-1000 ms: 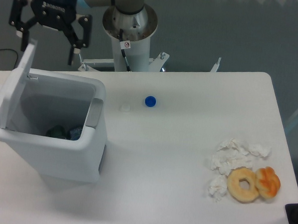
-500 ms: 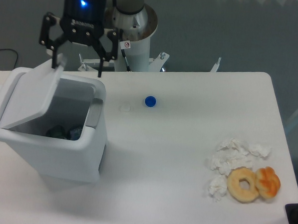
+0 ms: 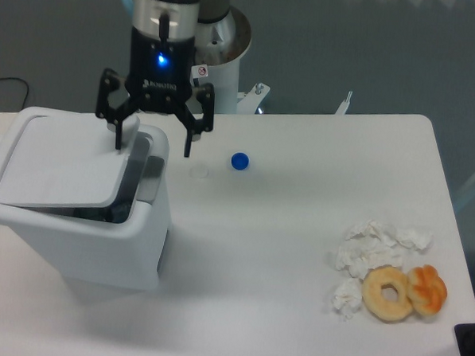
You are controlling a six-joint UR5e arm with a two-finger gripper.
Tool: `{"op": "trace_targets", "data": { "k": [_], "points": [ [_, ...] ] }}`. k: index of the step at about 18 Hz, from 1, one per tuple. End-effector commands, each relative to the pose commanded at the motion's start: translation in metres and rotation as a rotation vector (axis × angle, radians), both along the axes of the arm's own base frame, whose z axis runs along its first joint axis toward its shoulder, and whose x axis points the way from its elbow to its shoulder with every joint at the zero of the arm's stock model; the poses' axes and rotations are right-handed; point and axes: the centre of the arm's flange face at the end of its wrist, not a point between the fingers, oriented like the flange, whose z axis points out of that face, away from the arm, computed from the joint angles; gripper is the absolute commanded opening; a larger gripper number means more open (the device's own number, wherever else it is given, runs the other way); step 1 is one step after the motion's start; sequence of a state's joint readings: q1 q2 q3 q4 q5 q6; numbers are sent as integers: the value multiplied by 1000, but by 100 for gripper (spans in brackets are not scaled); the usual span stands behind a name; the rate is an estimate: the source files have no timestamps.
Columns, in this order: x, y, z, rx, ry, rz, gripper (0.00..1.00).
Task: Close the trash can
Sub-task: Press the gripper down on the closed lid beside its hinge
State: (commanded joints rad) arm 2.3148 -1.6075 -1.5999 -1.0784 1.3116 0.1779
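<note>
The tool [image 3: 153, 137] hangs with its fingers wide apart, one finger at the far right edge of the lid [image 3: 61, 171]. The trash can [image 3: 99, 242] stands upright at the left of the counter [image 3: 281, 252], its grey latch facing right. The lid stood nearly upright before; now it lies almost flat, a gap showing. A blue ball [image 3: 239, 160] lies well apart from the tissues [image 3: 369, 249] and donuts [image 3: 403, 292].

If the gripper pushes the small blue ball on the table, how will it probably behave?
The blue ball looks round and small, so it would probably roll away at a light touch. It lies on bare, flat table with nothing beside it to stop it. It is probably light, and might slip out from between the fingers.
</note>
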Motion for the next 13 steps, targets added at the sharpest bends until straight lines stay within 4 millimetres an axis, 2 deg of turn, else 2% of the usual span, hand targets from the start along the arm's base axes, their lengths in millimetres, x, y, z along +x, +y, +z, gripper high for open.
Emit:
{"op": "trace_targets", "data": {
  "k": [7, 13],
  "points": [
    [-7, 8, -16, -19, -16, -1, 100],
    [-9, 9, -20, -35, -9, 6, 100]
  ]
}}
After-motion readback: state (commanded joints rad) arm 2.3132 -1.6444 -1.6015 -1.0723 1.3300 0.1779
